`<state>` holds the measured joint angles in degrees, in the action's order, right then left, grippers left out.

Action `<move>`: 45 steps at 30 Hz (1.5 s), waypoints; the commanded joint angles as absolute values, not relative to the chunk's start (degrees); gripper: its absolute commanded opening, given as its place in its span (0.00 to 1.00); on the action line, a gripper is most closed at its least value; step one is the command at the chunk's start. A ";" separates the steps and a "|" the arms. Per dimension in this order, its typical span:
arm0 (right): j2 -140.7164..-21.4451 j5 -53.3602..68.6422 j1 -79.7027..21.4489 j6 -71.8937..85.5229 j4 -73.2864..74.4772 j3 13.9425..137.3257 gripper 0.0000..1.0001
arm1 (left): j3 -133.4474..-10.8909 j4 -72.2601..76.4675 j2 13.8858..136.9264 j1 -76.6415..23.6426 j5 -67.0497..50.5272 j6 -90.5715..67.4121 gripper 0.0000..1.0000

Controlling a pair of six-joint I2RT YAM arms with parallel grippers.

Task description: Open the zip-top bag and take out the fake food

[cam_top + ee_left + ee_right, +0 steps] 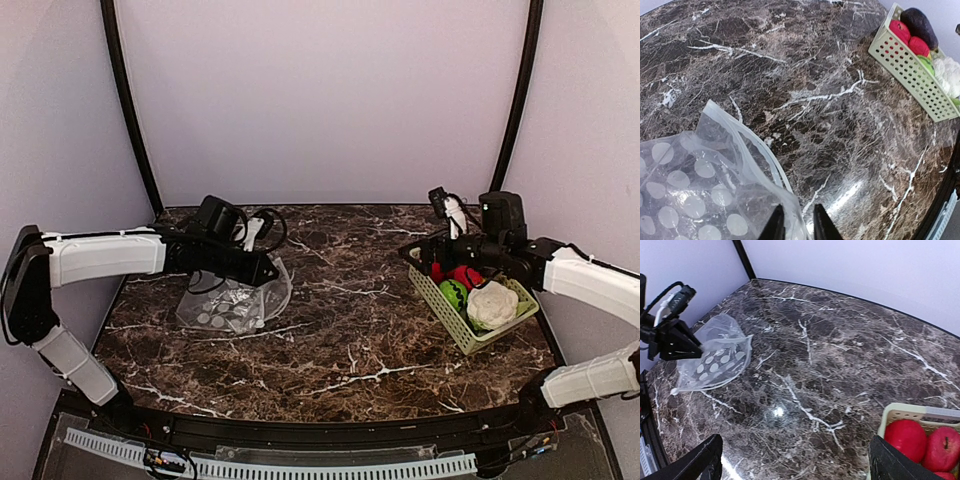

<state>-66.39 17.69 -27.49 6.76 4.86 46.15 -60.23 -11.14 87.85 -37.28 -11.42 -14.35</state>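
1. left gripper (797, 212): fingers drawn close, starting to open above the rim of the zip-top bag (690, 190). the wrist view shows plastic beyond the narrow gap.
2. right gripper (795, 447): fingers spread wide, nothing between them. in the top view it hangs over the far-left end of the basket (462, 325).
3. zip-top bag: clear with pale dots, lying crumpled on the left half of the marble table (340, 340), well apart from the basket. the edge near the left gripper sticks up and the rest sags onto the table. the zip rim curves in an open loop.
4. fake food: all in the light-green lattice basket on the right side of the table.
5. cauliflower (492, 303): white, at the near end of the basket.
6. 2 red fruits (900, 30): side by side toward the far end, touching each other.
7. dark purplish piece (919, 22): just beside the red fruits, at the basket's far end.
8. a green toy fruit (453, 293) sits between the red fruits and the cauliflower.
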 commanded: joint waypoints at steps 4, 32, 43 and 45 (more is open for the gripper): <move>-69.12 21.30 -32.72 10.89 -2.85 43.40 0.99 | -61.24 -12.38 89.91 -37.44 -10.57 -13.33 0.59; -52.58 7.01 -35.51 14.23 -10.79 35.95 0.99 | -43.20 -0.70 52.82 -37.18 15.13 -16.89 0.99; -21.38 -3.69 -35.42 16.43 -12.59 19.57 0.99 | -28.11 -5.72 23.76 -37.13 34.86 -19.69 0.99; -15.91 -4.29 -35.42 16.50 -13.09 16.98 0.99 | -26.34 -6.87 19.78 -37.15 37.25 -20.23 0.99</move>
<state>-23.49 0.21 -35.20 15.57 -10.79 21.02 -29.71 -3.11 25.61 -37.28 28.42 -18.20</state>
